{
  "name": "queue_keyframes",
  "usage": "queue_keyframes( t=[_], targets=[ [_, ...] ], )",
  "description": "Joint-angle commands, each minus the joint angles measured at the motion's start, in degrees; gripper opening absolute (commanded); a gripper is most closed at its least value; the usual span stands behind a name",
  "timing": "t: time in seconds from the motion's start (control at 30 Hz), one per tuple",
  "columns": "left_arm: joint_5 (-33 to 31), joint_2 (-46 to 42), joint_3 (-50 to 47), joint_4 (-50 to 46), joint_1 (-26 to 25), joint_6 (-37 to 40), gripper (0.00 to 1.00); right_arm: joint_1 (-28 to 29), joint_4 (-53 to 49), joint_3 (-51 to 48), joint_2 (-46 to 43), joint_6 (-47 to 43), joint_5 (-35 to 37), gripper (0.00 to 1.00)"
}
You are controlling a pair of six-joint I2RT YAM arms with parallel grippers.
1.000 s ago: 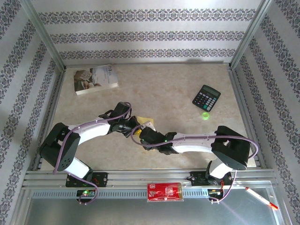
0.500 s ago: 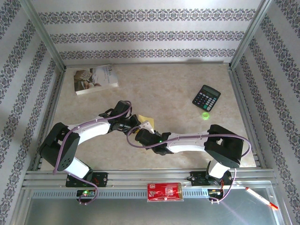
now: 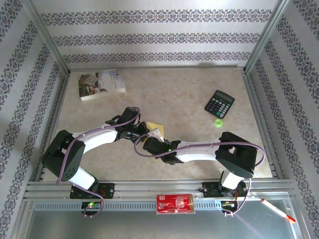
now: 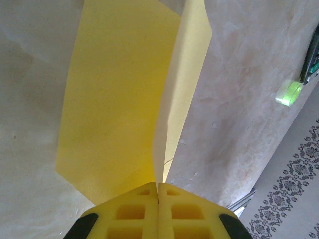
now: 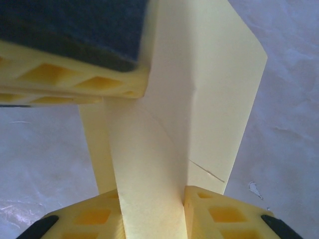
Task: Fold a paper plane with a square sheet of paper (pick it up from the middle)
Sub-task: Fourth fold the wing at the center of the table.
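The square sheet of paper (image 3: 154, 126), yellow and folded with creases, stands up off the table between my two grippers. My left gripper (image 4: 158, 185) is shut on its lower fold, and the yellow sheet (image 4: 114, 99) fans away from the jaws. From the top, the left gripper (image 3: 139, 131) sits just left of the paper and the right gripper (image 3: 151, 141) just below it. My right gripper (image 5: 152, 194) is open, and a band of the paper (image 5: 199, 99) runs between its fingers, touching the right finger (image 5: 224, 211). The left gripper's finger (image 5: 75, 50) shows at the upper left.
A white printed book (image 3: 101, 83) lies at the back left. A black calculator (image 3: 219, 103) and a small green object (image 3: 218, 122) lie at the right. A red packet (image 3: 174, 203) and a pen (image 3: 278, 210) rest on the metal front ledge.
My right arm has shifted a little to the left, toward the paper, and its jaws have narrowed around the paper band. The left gripper has kept its grip and place.
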Motion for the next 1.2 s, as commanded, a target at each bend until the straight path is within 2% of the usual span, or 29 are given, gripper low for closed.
queue_keyframes(
  t=[0.0, 0.43, 0.77, 0.87, 1.17],
  targets=[
    [1.04, 0.77, 1.09, -2.89, 0.28, -0.35, 0.0, 0.32, -1.68, 1.17, 0.88, 1.11, 2.1, 0.29],
    [1.24, 0.77, 1.02, -3.06, 0.2, 0.2, 0.0, -0.3, -1.42, 0.1, 0.24, 2.17, 2.69, 0.15],
    [0.45, -0.05, 0.88, -3.04, 0.19, 0.76, 0.0, -1.95, 2.92, -3.51, -1.3, 2.22, 0.68, 0.03],
    [-0.19, -0.75, 0.93, -3.13, 0.23, 1.27, 0.05, -2.55, 5.83, -5.15, -1.94, 1.31, -0.66, 0.02],
    [-3.88, -5.85, 0.23, -5.45, 0.77, 3.81, 0.3, -4.96, 13.51, -9.86, -2.9, -0.42, -6.06, 0.03]
  ],
)
